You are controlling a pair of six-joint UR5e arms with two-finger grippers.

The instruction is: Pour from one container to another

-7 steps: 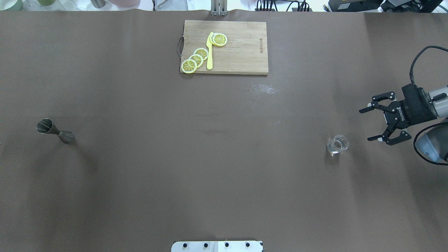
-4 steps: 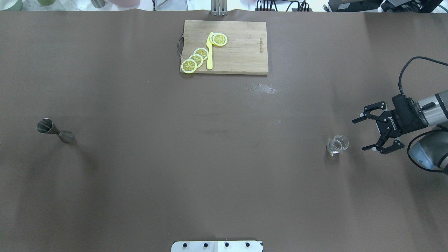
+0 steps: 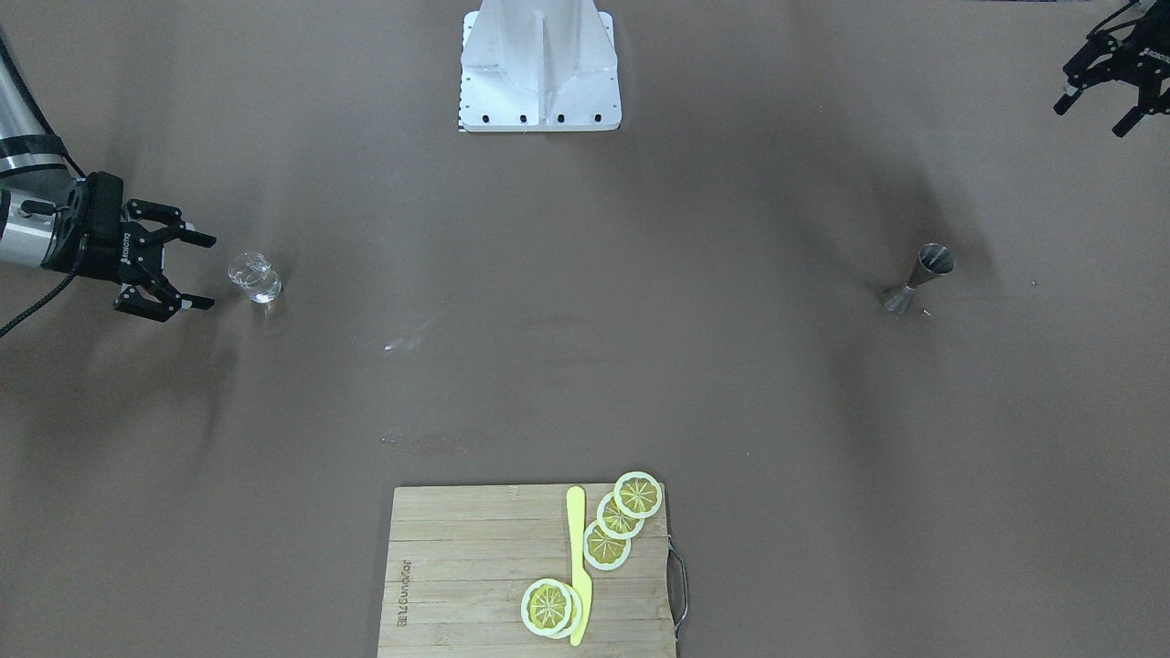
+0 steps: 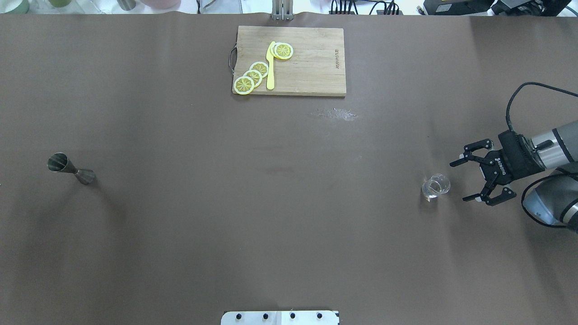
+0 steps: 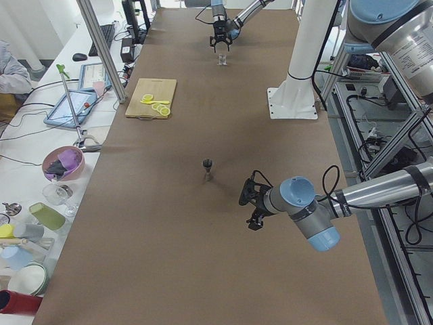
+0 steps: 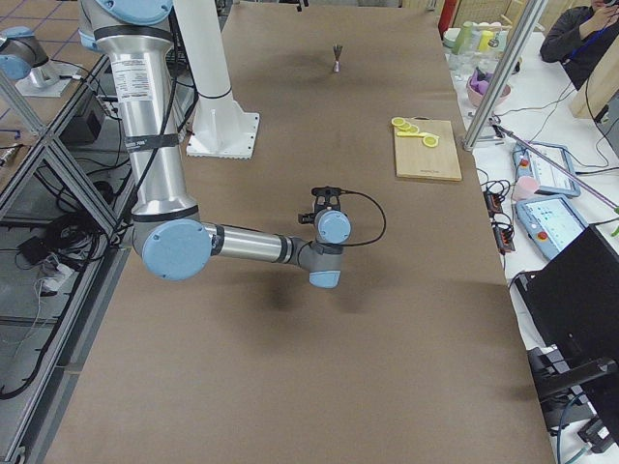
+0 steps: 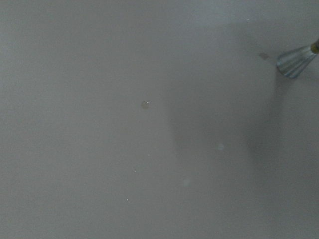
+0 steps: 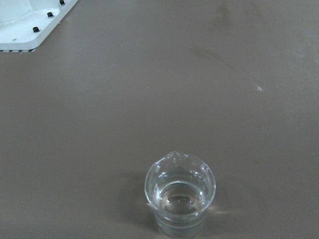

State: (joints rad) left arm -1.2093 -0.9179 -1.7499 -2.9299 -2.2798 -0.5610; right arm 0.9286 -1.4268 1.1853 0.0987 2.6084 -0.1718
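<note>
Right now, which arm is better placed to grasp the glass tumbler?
Right. The right gripper is open beside the glass tumbler, facing it, not yet touching. The left gripper is at the table's opposite end, on the jigger's side.

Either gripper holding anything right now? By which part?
Nothing is held. The right gripper is open beside the glass tumbler, not touching it. The left gripper is open and empty, well apart from the jigger.
</note>
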